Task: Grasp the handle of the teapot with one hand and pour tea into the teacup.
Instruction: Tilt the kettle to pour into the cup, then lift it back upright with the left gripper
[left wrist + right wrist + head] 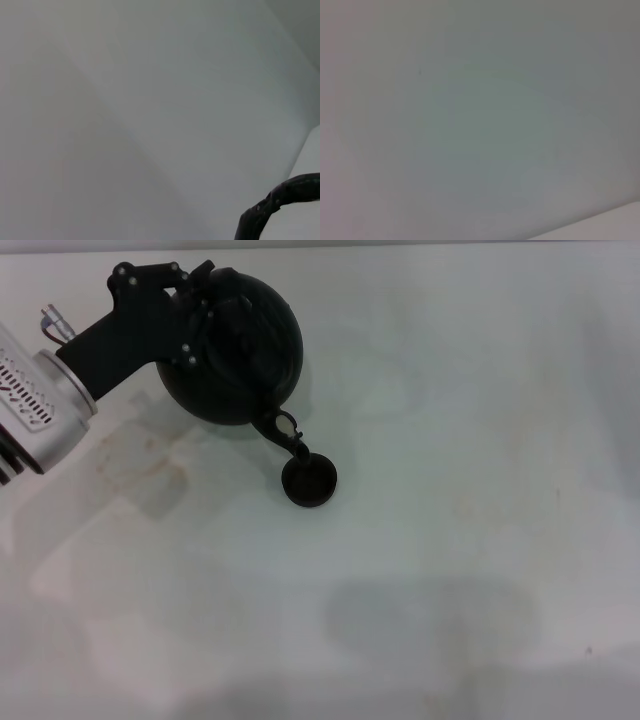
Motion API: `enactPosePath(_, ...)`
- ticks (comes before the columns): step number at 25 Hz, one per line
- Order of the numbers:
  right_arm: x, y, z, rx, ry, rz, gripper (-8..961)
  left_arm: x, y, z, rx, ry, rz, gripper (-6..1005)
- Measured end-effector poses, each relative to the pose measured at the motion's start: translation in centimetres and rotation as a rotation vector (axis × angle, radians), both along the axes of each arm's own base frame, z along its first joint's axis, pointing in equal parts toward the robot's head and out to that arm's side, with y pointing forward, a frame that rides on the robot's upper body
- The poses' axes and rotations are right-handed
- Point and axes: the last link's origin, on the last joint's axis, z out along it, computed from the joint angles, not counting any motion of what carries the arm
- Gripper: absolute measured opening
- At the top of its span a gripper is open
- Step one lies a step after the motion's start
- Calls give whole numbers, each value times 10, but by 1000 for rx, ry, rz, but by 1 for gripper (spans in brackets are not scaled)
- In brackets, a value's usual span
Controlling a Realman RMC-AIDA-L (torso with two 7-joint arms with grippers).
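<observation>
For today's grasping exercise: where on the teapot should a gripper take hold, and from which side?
Grip the arched handle atop the teapot, coming from the robot's left, opposite the spout. The left gripper is there now, spout tipped over the teacup.

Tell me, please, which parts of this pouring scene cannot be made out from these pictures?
- Handle: head view, hidden by the left gripper over the teapot; left wrist view shows only a dark arc cut off by the edge.
- Tea flow from the spout and level in the teacup: too small and dark.
- Right gripper: in no view; its wrist view shows a blank surface.
</observation>
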Motion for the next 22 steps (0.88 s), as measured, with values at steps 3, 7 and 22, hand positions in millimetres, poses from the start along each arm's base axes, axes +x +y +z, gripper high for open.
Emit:
enactPosePath(3,0,1,1,0,-2,-2,828,0,0,0,5,9,-7,104)
enactPosePath(7,0,1,1,1,-3,-2,828,0,-1,-1,11,26,-20,105)
enactPosePath(22,-1,4,2,1,-2,-5,828,4,2,-1,30,63,-55,105)
